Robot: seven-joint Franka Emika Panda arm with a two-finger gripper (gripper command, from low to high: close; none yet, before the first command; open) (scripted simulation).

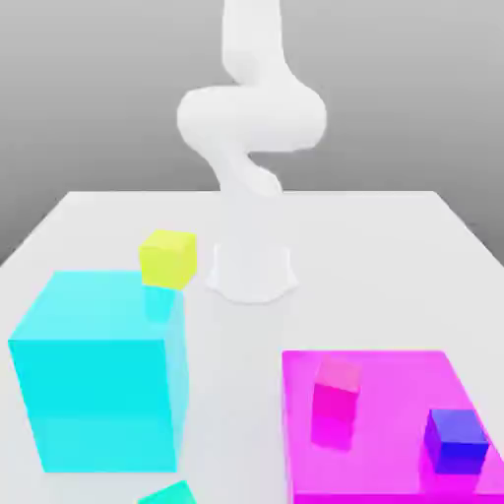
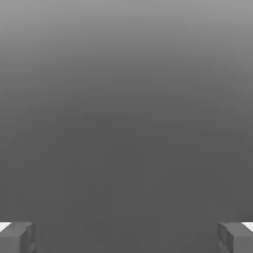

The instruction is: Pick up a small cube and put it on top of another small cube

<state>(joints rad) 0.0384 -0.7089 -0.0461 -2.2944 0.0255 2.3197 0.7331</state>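
Exterior view inspected from its left to its right. At the left, noted a large cyan block [image 1: 94, 404] standing squarely on the pale tabletop [image 1: 236, 394], with flat top and front face exposed. At the far right corner of that block's top, found a small yellow cube [image 1: 168, 260], one of the small cubes in question, turned slightly and reaching past the block's side edge. Directly below it, observed a darker patch like a reflection on the cyan surface.

Just in front of the cyan block, at the near edge of the view, recorded a small teal cube [image 1: 169, 493], cut off by the frame, with only the upper part visible and a corner pointing away.

Near the middle, at the back, logged the white robot arm [image 1: 252, 118], rising from a round base and bent above the tabletop, well apart from the cubes.

At the right, found a wide, flat magenta slab [image 1: 379, 472] lying on the tabletop. On it, toward the left side, noted a small pink cube [image 1: 337, 389], slightly turned, with a reflection beneath. Farther right and nearer the camera, close to the slab's right edge, noted a small blue cube [image 1: 457, 441], upright and apart from the pink one.

In the hand view, found the hand [image 2: 126, 238] open, fingers spread wide apart.
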